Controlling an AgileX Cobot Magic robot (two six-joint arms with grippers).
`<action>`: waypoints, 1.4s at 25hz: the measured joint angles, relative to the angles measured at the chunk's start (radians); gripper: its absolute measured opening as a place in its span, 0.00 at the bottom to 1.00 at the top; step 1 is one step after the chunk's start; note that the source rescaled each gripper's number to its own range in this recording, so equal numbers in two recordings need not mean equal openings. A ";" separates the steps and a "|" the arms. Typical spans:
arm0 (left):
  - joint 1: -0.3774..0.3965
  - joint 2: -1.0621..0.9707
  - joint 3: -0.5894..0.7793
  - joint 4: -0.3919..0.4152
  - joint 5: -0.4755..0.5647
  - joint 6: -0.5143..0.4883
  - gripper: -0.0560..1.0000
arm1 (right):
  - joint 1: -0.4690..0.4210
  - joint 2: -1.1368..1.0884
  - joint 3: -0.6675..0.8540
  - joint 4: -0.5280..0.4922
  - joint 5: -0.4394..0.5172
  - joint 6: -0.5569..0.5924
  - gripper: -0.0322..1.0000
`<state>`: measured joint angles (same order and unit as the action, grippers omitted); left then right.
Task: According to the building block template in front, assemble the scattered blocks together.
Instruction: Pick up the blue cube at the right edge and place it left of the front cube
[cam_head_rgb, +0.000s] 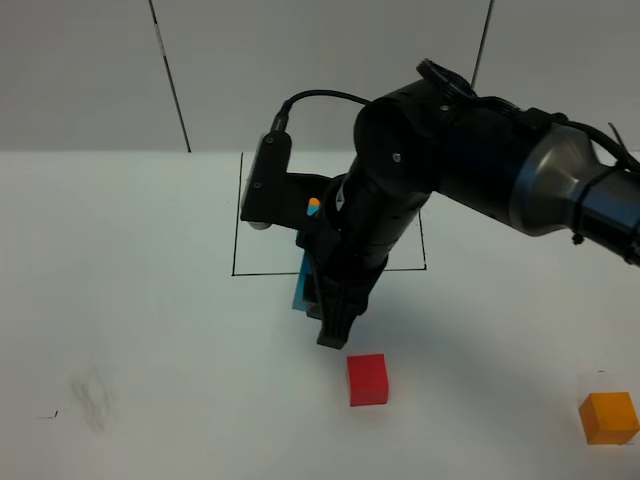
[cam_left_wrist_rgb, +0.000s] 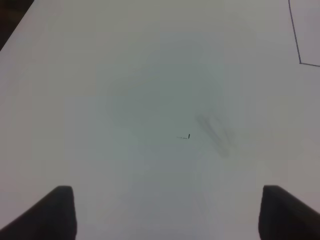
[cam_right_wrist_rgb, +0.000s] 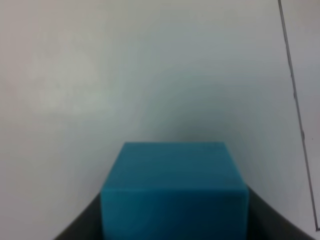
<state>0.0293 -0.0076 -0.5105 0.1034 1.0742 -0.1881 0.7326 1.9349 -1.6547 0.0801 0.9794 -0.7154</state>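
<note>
Blue cube (cam_right_wrist_rgb: 174, 190) in right hand (cam_head_rgb: 334, 336)

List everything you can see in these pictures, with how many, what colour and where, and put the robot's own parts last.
plain matte blue cube: one, blue, clamped in the right gripper at the rectangle's near edge
plain matte red cube: one, red, on the table just nearer than the gripper tip, not touching it
plain matte orange cube: one, orange, on the table far right, alone
thin black rectangle line: one, black, drawn mid-table, partly hidden by the arm
template cubes: count unclear, orange and blue sliver showing inside the rectangle
flat white table: one, white, under everything
left gripper: one, black, open over bare table
right gripper: one, black, shut on the blue cube
</note>
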 joint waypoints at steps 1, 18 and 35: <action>0.000 0.000 0.000 0.000 0.000 0.000 0.83 | 0.008 0.012 -0.018 0.000 0.009 0.000 0.04; 0.000 0.000 0.000 0.000 0.000 0.000 0.83 | 0.070 0.088 -0.047 -0.024 0.009 -0.007 0.04; 0.000 0.000 0.000 0.000 0.000 0.000 0.83 | 0.111 0.287 -0.048 -0.097 -0.088 -0.131 0.04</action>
<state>0.0293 -0.0076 -0.5105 0.1034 1.0742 -0.1881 0.8440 2.2218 -1.7027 -0.0167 0.8912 -0.8460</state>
